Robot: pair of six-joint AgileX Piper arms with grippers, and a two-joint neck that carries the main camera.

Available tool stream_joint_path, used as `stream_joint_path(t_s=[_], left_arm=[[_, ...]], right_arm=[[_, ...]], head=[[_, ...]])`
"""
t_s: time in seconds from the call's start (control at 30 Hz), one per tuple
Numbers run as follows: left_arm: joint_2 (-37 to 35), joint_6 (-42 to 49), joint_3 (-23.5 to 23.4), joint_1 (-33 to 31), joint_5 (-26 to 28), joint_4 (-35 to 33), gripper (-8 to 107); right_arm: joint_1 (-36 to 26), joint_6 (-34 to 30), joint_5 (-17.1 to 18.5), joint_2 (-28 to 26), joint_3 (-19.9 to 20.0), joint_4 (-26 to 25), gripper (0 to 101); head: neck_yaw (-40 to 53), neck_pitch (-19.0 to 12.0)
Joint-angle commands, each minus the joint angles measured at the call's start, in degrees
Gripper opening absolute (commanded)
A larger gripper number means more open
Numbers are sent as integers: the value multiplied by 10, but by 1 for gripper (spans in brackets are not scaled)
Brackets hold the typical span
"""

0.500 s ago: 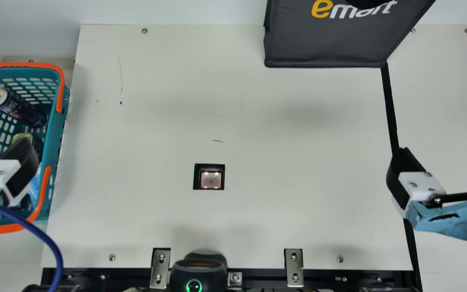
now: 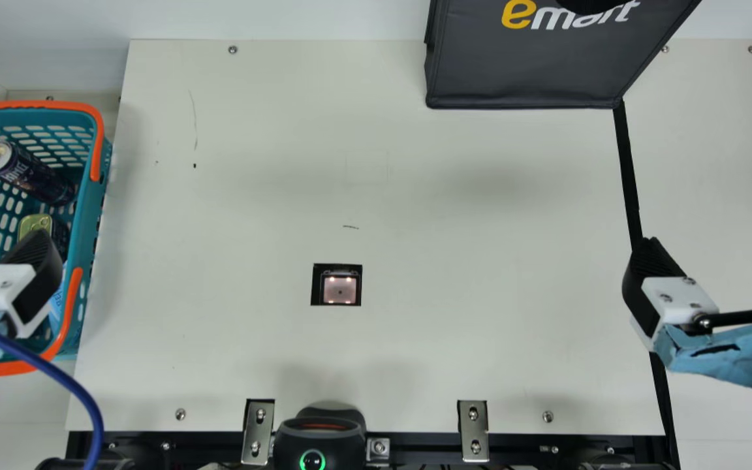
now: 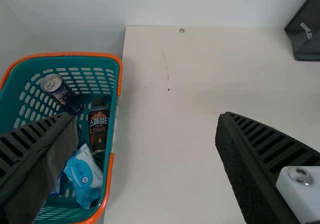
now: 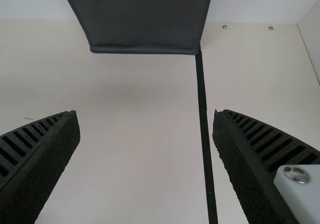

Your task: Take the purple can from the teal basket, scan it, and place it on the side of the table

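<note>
Purple can [image 2: 35, 176], v. dark w/ pale print & silver top, is held in far half of teal basket [image 2: 93, 212], tilted, top end pointed away from table [image 2: 454, 326]. Basket is slotted, w/ orange handles laid along rim; it's set upright just beside cream table's L edge.

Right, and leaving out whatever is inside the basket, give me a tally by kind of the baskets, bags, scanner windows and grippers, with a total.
Baskets: 1, the teal basket
Bags: 1, the black bag
Scanner windows: 1, the square scanner window
Grippers: 2, the left gripper and the right gripper
Total: 5
</note>
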Motion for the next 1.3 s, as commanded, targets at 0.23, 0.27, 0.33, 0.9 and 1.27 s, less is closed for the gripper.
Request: stream_joint_path(t_s=[0.23, 0.27, 0.33, 0.9, 1.27], left_arm=[[0, 0, 0, 0, 0, 0, 90], [0, 0, 0, 0, 0, 0, 90], [0, 0, 0, 0, 0, 0, 90], [0, 0, 0, 0, 0, 0, 90], [0, 0, 0, 0, 0, 0, 90]], right_arm=[[0, 0, 0, 0, 0, 0, 95], [0, 0, 0, 0, 0, 0, 95], [0, 0, 0, 0, 0, 0, 95], [0, 0, 0, 0, 0, 0, 95], [0, 0, 0, 0, 0, 0, 95]], head=[[2, -17], [2, -17], [2, -17], [2, -17], [2, -17]])
